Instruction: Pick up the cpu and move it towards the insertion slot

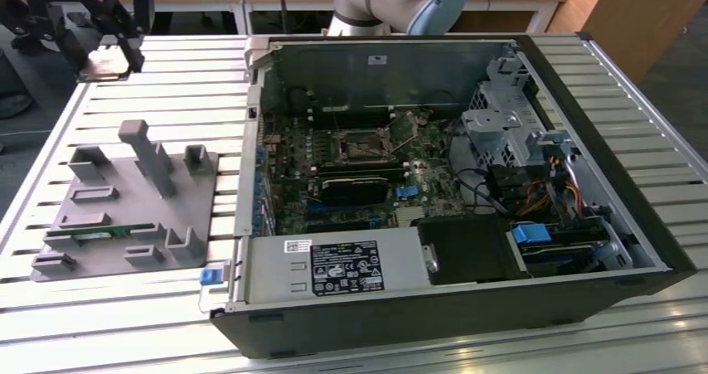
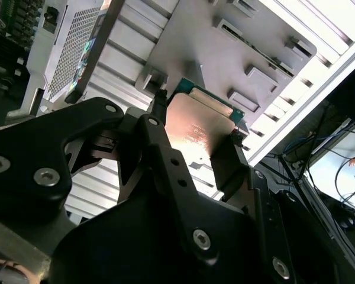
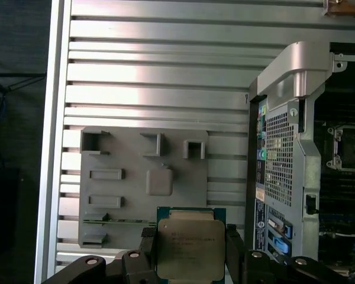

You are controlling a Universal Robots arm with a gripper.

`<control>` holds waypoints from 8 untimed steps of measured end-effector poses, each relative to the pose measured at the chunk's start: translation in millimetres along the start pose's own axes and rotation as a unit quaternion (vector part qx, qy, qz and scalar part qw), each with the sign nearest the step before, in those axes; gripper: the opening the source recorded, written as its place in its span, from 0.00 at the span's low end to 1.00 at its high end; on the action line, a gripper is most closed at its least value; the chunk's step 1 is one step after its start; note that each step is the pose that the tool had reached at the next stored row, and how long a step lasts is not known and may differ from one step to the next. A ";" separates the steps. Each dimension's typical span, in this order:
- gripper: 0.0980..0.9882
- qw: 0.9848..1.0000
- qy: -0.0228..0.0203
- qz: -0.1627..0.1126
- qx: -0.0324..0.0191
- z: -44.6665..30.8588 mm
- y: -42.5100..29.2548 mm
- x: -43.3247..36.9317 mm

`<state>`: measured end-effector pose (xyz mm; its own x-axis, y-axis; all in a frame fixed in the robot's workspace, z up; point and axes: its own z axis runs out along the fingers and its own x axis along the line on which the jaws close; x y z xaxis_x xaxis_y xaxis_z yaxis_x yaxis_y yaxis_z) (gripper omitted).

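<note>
The cpu (image 1: 108, 64), a flat square chip with a silvery top and a thin green rim, hangs in the air at the exterior view's far left, above the slatted table. My gripper (image 1: 106, 57) is shut on the cpu, one black finger on each of two opposite edges. Both wrist views show the grip: the cpu (image 3: 188, 247) sits between the fingers (image 3: 234, 249), and again the cpu (image 2: 199, 125) in my gripper (image 2: 196, 127). The insertion slot (image 1: 362, 148), a dark square socket with a metal frame, lies on the motherboard inside the open case, well to the exterior view's right of the gripper.
A grey fixture plate (image 1: 122, 200) with upright posts and pockets lies on the table below the gripper; a thin green memory stick (image 1: 94, 235) rests in it. The open computer case (image 1: 619, 225) has tall walls around the motherboard. The arm's base (image 1: 387, 1) stands behind the case.
</note>
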<state>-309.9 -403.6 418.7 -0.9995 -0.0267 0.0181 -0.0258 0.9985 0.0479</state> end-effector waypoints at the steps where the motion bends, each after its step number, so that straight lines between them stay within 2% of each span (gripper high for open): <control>1: 0.50 1.000 0.000 0.000 0.000 -0.1 0.0 -2.0; 8: 0.50 1.000 0.000 0.000 0.000 -0.2 -0.4 -14.6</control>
<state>-295.4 -403.6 418.7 -0.9995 -0.0268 0.0182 -0.0259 0.9985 0.0479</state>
